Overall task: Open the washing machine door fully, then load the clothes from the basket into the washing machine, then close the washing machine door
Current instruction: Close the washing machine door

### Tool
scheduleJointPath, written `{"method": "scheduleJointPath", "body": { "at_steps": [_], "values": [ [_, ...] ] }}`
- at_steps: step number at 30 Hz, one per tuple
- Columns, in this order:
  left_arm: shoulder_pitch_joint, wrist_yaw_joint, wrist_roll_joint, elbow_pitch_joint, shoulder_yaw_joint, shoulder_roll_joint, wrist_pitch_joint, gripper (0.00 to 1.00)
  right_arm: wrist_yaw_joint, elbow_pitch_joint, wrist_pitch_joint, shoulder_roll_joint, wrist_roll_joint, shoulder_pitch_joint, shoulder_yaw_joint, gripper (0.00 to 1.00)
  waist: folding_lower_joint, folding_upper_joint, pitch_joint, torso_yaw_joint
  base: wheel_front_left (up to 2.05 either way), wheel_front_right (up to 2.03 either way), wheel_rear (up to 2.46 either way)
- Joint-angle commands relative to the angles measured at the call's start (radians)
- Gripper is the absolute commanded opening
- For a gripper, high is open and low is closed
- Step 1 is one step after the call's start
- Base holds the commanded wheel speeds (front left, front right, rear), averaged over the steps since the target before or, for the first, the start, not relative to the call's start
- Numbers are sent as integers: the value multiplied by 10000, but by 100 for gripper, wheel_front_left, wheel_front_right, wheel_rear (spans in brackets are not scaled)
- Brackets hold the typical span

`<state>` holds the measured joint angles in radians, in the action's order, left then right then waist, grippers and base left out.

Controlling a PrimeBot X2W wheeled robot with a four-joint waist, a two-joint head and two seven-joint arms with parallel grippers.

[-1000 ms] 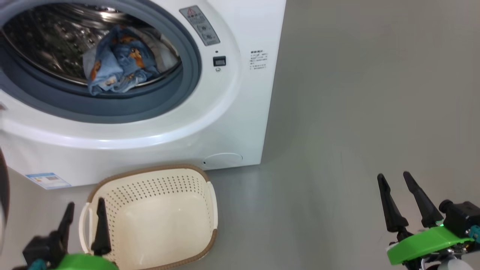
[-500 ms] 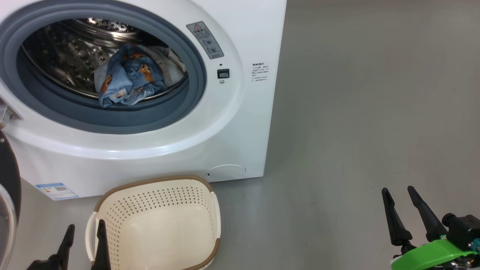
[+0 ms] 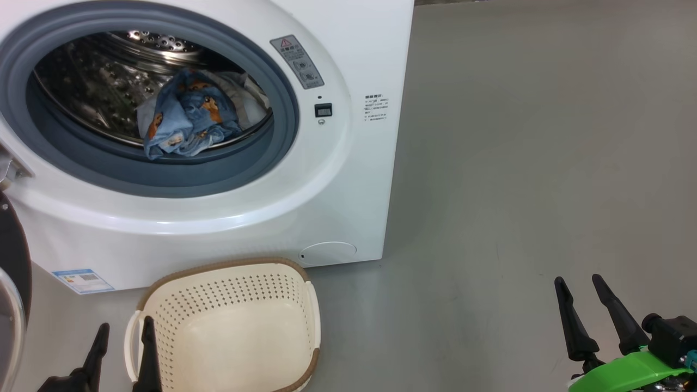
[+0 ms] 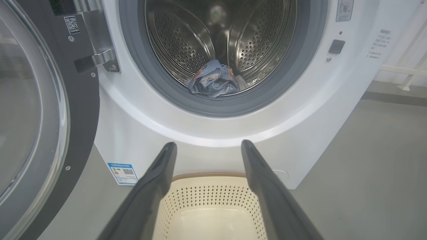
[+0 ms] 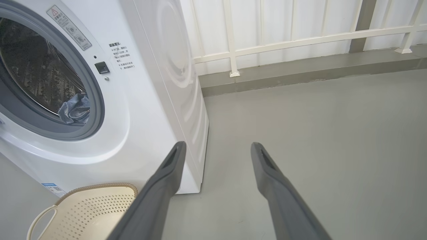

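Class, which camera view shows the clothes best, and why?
Head view: the clothes look largest, orange prints and pale garment both clear. Left wrist view shows them smaller, bunched together; right wrist view, just a blue fold.

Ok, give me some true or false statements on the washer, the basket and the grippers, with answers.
1. The basket holds the clothes. False: it is empty; the clothes lie inside the washing machine.
2. The washing machine door stands open. True.
3. The left gripper is shut on a garment. False: it is open and empty.
4. The right gripper is open above the floor. True.
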<state>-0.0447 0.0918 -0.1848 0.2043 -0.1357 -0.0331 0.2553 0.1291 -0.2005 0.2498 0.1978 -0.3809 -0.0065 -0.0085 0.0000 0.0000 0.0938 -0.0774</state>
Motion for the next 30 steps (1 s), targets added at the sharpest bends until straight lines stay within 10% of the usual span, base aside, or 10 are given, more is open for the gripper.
{"method": "scheduleJointPath", "body": {
  "at_steps": [1,30],
  "values": [
    [38,-49,-84,-293,-284,-172,65,100,16,258,120,160,43,2,193,100,0,0,-4,6,0,0,0],
    [-26,-53,-127,-484,-405,-172,65,100,16,269,120,127,44,-41,224,100,0,0,-42,65,-56,56,0]
  ]
}}
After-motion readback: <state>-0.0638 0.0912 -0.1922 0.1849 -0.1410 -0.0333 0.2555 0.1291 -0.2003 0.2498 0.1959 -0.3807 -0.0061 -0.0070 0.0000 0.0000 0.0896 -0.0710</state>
